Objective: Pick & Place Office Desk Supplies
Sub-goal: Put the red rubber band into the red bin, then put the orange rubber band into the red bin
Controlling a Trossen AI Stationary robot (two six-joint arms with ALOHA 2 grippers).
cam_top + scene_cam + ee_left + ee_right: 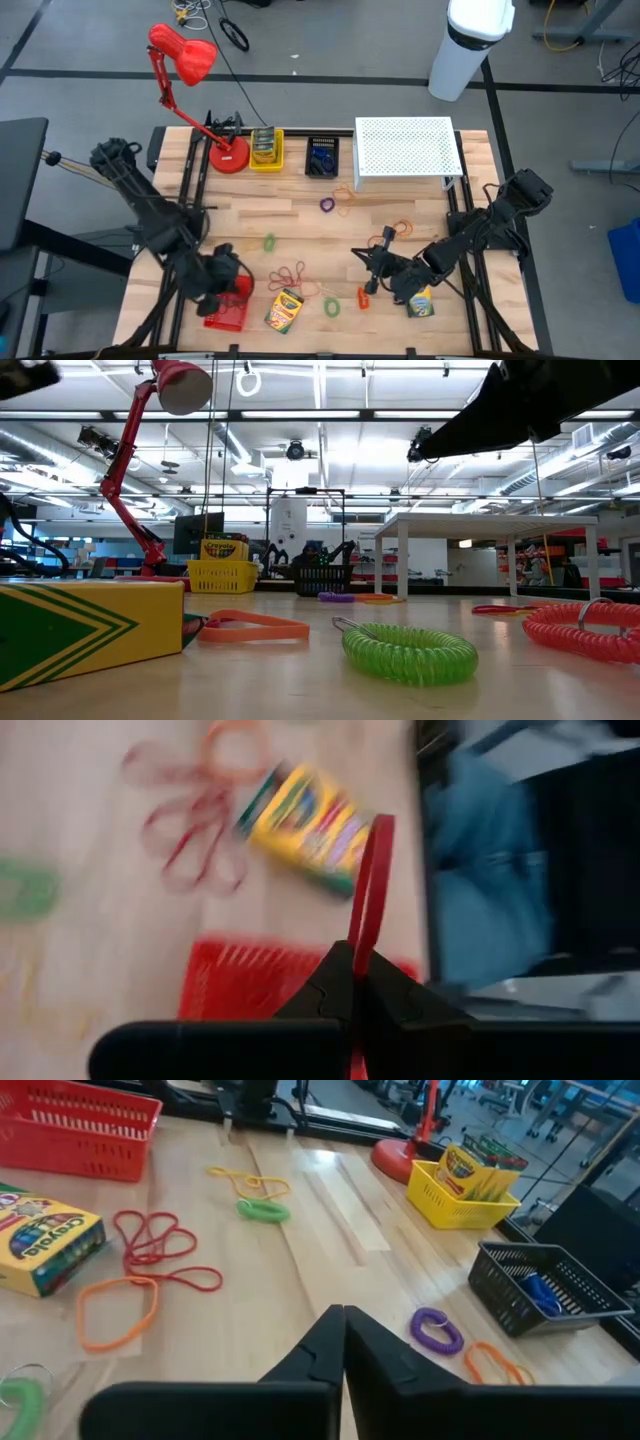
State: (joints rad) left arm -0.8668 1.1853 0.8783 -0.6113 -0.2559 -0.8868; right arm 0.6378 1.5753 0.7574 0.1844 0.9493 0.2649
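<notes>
My left gripper (358,960) is shut on a red rubber band (370,870) and hovers over the red basket (228,308) at the table's near left. My right gripper (343,1315) is shut near the middle of the near half of the table (365,268), with nothing showing between its fingers. On the wood lie a crayon box (284,310), a tangle of red rubber bands (292,275), an orange band (115,1312), green coils (332,307) (270,241), an orange coil (363,297) and a purple coil (437,1330). A second crayon box (421,300) lies under the right arm. My left gripper pinches the red rubber band between its two fingers, at the band's lower part (358,952). The rest stands out past the fingertips as a narrow loop. The fingers slant downward over the red basket, and the band is lifted clear of table and basket.
Along the far edge stand a red desk lamp (185,60), a yellow basket (266,150) with crayon boxes, a black basket (322,157) and a white perforated riser (405,148). Bare wood lies between these and the loose items at the near side.
</notes>
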